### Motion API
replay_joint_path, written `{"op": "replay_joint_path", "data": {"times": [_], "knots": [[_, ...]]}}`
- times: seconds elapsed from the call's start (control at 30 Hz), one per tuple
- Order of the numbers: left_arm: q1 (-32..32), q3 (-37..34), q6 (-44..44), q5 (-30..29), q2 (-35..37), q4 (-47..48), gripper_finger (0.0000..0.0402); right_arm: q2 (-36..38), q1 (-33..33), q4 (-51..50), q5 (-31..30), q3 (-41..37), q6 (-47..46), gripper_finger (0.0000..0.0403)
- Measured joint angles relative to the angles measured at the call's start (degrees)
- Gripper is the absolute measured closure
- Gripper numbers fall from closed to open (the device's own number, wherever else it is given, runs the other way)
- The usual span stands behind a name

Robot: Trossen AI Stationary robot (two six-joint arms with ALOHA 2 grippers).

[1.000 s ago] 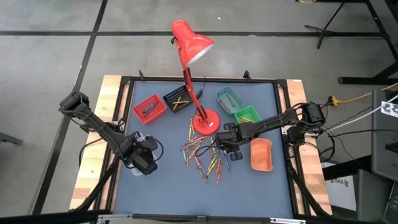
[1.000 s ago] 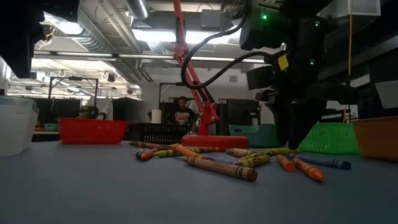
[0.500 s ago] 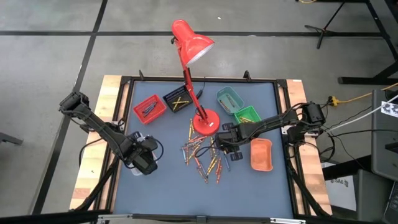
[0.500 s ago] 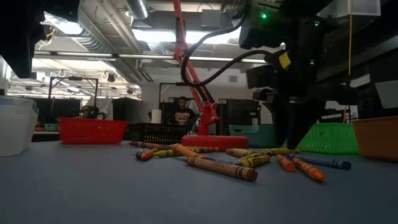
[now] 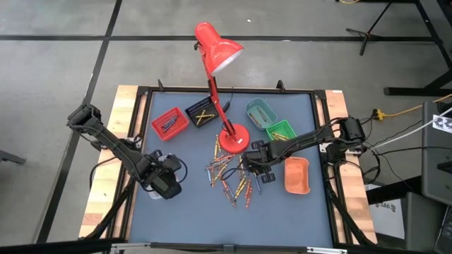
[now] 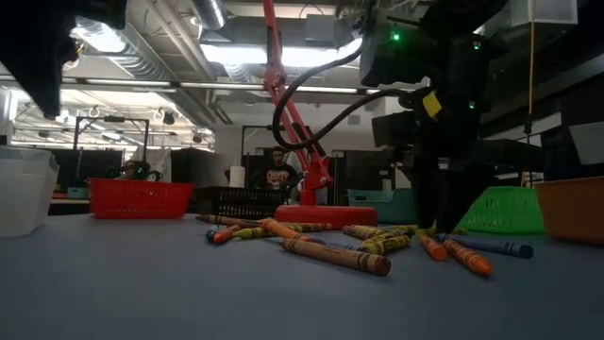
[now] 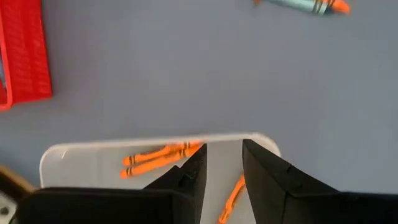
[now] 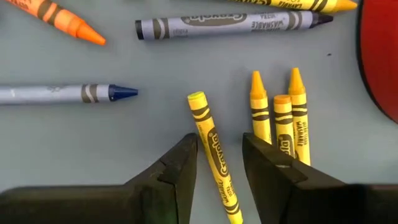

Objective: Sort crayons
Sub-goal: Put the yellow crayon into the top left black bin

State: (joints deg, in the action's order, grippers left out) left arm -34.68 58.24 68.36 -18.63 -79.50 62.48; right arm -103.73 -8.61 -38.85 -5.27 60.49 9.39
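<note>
Most crayons (image 5: 233, 178) are left unsorted in front of the lamp base (image 5: 233, 138); few are binned. The right gripper (image 8: 219, 163) is held open astride a yellow crayon (image 8: 213, 148). The left gripper (image 7: 222, 163) is open, empty, over a white tray (image 7: 81, 158).

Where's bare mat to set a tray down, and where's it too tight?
Free: the near strip of the mat in front of the crayons, and the patch between the red tray and the crayon pile. Crowded: around the lamp base, where the right gripper hangs over the crayons, and the far edge with its trays. The left gripper sits over the white tray.
</note>
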Motion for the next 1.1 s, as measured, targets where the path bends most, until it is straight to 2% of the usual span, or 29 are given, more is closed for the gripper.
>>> {"op": "replay_joint_path", "data": {"times": [0.17,0.33,0.63,0.8,1.1], "knots": [[-0.02,0.02,-0.04,-4.26,0.00,-2.43,0.0316,-0.04,-0.01,0.04,0.27,-0.04,0.04,0.0281],[0.04,0.00,-0.26,-8.91,0.00,-5.26,0.0316,-0.12,-0.05,0.01,0.64,-0.09,0.07,0.0323],[0.04,0.00,-11.56,-15.69,0.00,-12.95,0.0316,-0.14,-0.01,0.11,1.93,-0.13,0.10,0.0385],[0.02,0.02,-16.44,-18.81,0.00,-16.62,0.0316,-0.28,0.01,-0.64,2.42,0.65,0.07,0.0390],[0.04,0.02,-19.34,-19.65,0.00,-18.85,0.0316,-0.58,0.01,-0.50,2.92,4.63,0.11,0.0385]]}}
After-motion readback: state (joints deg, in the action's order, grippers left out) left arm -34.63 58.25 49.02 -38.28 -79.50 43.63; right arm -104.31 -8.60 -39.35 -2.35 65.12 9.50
